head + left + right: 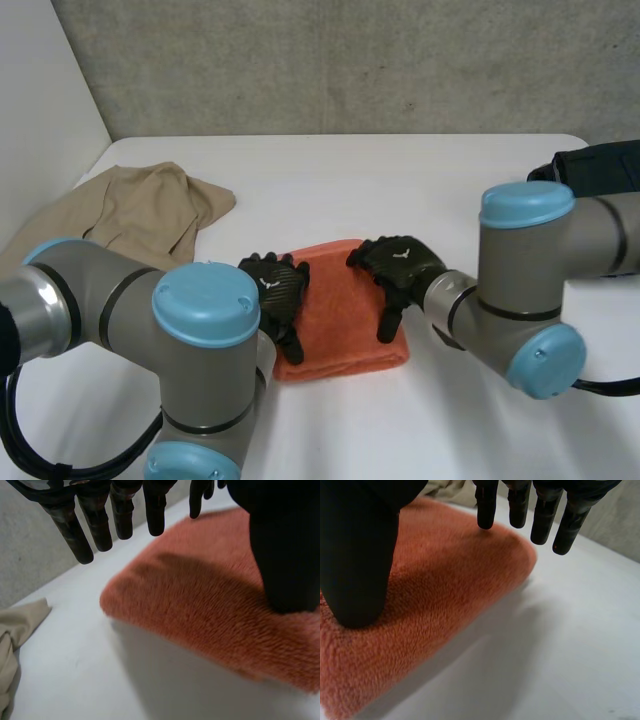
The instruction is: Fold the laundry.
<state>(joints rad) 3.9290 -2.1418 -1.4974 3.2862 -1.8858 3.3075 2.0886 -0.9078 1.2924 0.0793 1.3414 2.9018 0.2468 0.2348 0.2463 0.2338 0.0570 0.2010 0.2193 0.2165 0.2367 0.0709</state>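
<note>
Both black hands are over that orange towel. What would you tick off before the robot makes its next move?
1. Fluffy orange folded towel lies flat on the white table: ok.
2. Left hand open, thumb on the towel: ok.
3. Right hand open, thumb on the towel: ok.
4. Towel's layers lined up squarely: cannot tell.
5. Crumpled beige garment apart from both hands: ok.
6. Beige garment folded: not ok.

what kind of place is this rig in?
Probably a lab test cell, not a home: bare white table, plain grey wall, and staged laundry, an orange towel and a beige garment.
</note>
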